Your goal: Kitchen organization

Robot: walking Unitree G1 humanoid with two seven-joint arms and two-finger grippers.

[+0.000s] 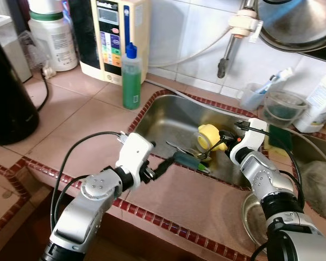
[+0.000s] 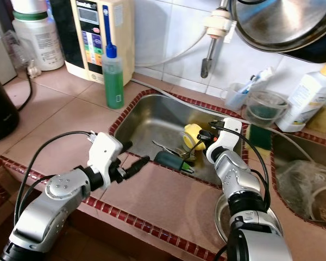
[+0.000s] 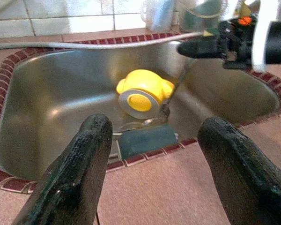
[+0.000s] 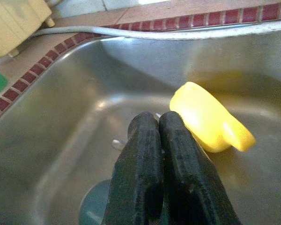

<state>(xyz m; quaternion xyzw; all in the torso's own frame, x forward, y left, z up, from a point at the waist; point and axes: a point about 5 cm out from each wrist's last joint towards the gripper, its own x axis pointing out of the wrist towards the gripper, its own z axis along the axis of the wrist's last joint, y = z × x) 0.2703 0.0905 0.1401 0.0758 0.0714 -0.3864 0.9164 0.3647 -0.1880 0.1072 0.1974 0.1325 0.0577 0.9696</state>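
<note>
Two grippers reach over the steel sink [image 1: 152, 117] in the left eye view: the left gripper [image 1: 162, 167] at its near rim, the right gripper [image 1: 220, 142] beside the yellow cup [image 1: 207, 136]. Left wrist view: fingers [image 3: 79, 173] spread wide, cup lying ahead. Right wrist view: fingers [image 4: 145, 164] pressed together, gripping a thin utensil handle, cup just beyond.

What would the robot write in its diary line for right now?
left gripper: open, at sink edge | right gripper: shut on fork | yellow cup: on its side in sink

A pink-tiled bench [image 1: 81, 117] with a dark red edge strip carries a green bottle [image 1: 131, 79] — upright beside the sunken steel sink [image 1: 165, 117] — plus a white jar [image 1: 53, 38] and a cream appliance [image 1: 113, 38] by the wall.
</note>
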